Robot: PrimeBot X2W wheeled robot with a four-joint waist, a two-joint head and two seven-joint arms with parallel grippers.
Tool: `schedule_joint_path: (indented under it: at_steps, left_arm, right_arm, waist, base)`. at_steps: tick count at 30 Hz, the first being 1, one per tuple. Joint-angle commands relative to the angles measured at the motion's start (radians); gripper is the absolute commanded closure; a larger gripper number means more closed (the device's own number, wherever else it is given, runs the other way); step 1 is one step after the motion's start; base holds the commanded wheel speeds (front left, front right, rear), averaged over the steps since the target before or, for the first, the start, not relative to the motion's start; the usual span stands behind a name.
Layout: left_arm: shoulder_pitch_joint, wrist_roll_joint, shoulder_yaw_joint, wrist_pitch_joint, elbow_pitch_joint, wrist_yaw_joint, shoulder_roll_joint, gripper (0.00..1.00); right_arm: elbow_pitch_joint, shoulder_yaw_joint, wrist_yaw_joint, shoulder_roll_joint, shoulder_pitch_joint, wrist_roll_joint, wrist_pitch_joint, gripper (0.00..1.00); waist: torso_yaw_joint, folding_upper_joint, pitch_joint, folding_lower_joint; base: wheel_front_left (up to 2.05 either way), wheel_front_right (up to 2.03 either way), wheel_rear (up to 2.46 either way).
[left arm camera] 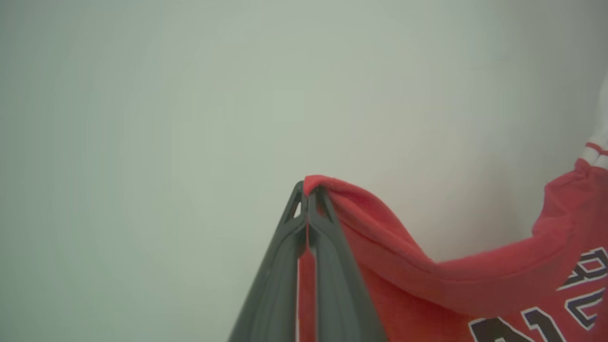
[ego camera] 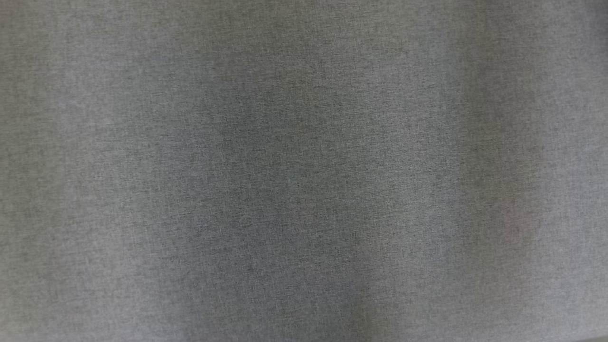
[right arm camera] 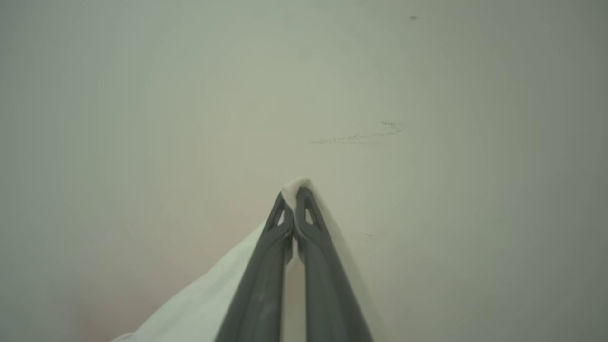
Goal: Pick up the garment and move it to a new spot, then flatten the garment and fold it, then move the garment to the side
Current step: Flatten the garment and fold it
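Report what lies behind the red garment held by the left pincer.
Behind the red fabric garment with dark lettering, pinched by the shut left pincer, a plain pale surface shows; whatever the cloth covers cannot be seen.

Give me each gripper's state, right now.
Left gripper: shut on the red garment.
Right gripper: shut on white cloth, likely the same garment's.

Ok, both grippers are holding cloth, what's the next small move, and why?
Probably ease the two arms apart to take up slack before laying it down. The left gripper is shut on the red fleece garment with dark lettering, which sags in a curve beside it; the right gripper pinches white fabric, seemingly its sleeve.
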Motion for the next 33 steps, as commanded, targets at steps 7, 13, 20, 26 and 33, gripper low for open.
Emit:
schedule_joint_path:
  at_steps: [7, 13, 20, 26, 33]
  left_arm:
    - [-0.038, -0.048, -0.054, -0.005, 0.029, 0.002, -0.009, 1.0]
    - [-0.003, -0.105, -0.088, -0.031, 0.045, 0.002, -0.003, 1.0]
    - [0.169, -0.181, -0.156, -0.074, -0.004, 0.002, 0.027, 1.0]
    - [0.449, -0.229, -0.122, -0.094, -0.128, 0.002, 0.09, 1.0]
    - [0.783, -0.18, 0.065, -0.093, -0.293, 0.025, 0.116, 1.0]
  right_arm:
    - [0.056, 0.028, -0.002, -0.018, -0.053, 0.009, -0.023, 1.0]
    - [0.07, 0.054, -0.002, -0.009, -0.038, 0.038, -0.047, 1.0]
    - [0.006, 0.108, -0.002, -0.032, 0.114, 0.126, -0.077, 1.0]
    - [-0.179, 0.159, -0.002, -0.103, 0.441, 0.291, -0.099, 1.0]
    - [-0.417, 0.166, -0.002, -0.212, 0.802, 0.42, -0.111, 1.0]
  waist:
    - [-0.012, 0.0, 0.006, 0.0002]
    - [-0.026, 0.0, -0.003, 0.0002]
    - [-0.023, 0.0, -0.064, 0.0002]
    - [-0.028, 0.0, -0.169, 0.0002]
    - [-0.03, 0.0, -0.258, 0.0002]
  base:
    - [0.0, 0.0, 0.0]
    - [0.0, 0.0, 0.0]
    - [0.0, 0.0, 0.0]
    - [0.0, 0.0, 0.0]
    - [0.0, 0.0, 0.0]
